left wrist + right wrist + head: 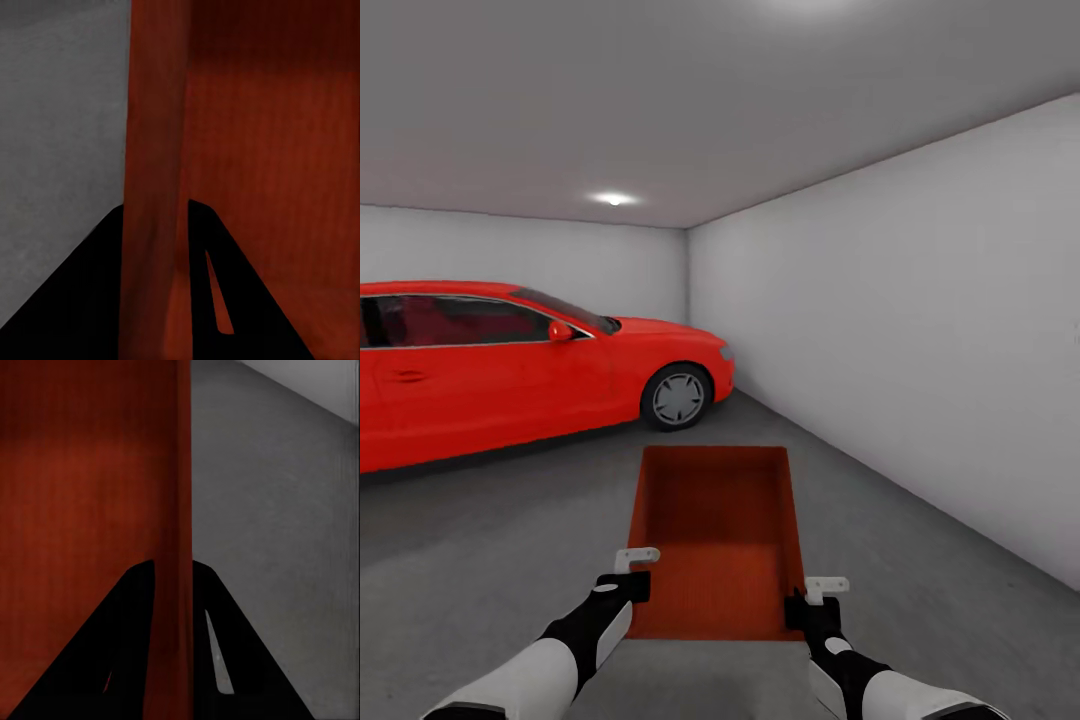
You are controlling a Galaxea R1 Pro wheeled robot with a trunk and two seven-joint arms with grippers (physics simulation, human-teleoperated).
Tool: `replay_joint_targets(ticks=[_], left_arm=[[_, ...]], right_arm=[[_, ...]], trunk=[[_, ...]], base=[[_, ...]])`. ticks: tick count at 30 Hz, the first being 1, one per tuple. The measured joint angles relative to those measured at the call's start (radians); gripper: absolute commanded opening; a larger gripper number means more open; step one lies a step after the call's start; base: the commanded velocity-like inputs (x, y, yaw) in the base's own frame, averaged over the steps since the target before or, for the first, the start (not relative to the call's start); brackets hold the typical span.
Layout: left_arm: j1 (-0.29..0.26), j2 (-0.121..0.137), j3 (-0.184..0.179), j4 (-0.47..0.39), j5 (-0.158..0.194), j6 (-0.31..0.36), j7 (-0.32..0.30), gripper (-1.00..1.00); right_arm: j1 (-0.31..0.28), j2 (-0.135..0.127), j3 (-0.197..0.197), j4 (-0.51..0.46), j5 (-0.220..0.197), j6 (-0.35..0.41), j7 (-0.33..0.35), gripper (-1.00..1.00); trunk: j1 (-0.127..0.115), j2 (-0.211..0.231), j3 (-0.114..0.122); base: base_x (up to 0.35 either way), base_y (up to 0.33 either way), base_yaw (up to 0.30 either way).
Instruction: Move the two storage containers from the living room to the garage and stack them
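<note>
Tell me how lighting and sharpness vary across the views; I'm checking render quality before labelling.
Head view: even, soft light from a ceiling lamp, mild glow, a faint shadow under the red car; the storage container looks sharp. Left wrist view: the container wall is dim and soft, fingers pure black. Right wrist view: the same, with grainy grey floor.

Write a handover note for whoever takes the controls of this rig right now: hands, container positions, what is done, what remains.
Left hand: shut on the left wall of the storage container, fingers astride the wall.
Right hand: shut on its right wall, same grip.
The container is carried open side up, out in front, over the garage's grey concrete floor; a red car is parked ahead to the left.
Done: this container has reached the garage.
Left: set it down. Whether the other container is already here cannot be told; the two must end up stacked.
</note>
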Motion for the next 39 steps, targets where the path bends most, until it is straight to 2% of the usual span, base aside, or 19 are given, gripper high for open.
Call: replay_joint_targets(ticks=[27, 39], left_arm=[[0.0, 0.0, 0.001, 0.001, -0.001, 0.0, 0.0, -1.0], [0.0, -0.001, 0.003, 0.0, -0.003, 0.001, 0.001, -1.0]], right_arm=[[0.0, 0.0, 0.002, 0.0, -0.003, 0.0, 0.0, -1.0], [0.0, 0.0, 0.001, 0.0, -0.003, 0.0, 0.001, -1.0]], trunk=[[0.0, 0.0, 0.0], [0.0, 0.0, 0.0]], base=[[0.322, 0.002, -0.282], [0.322, 0.131, -0.282]])
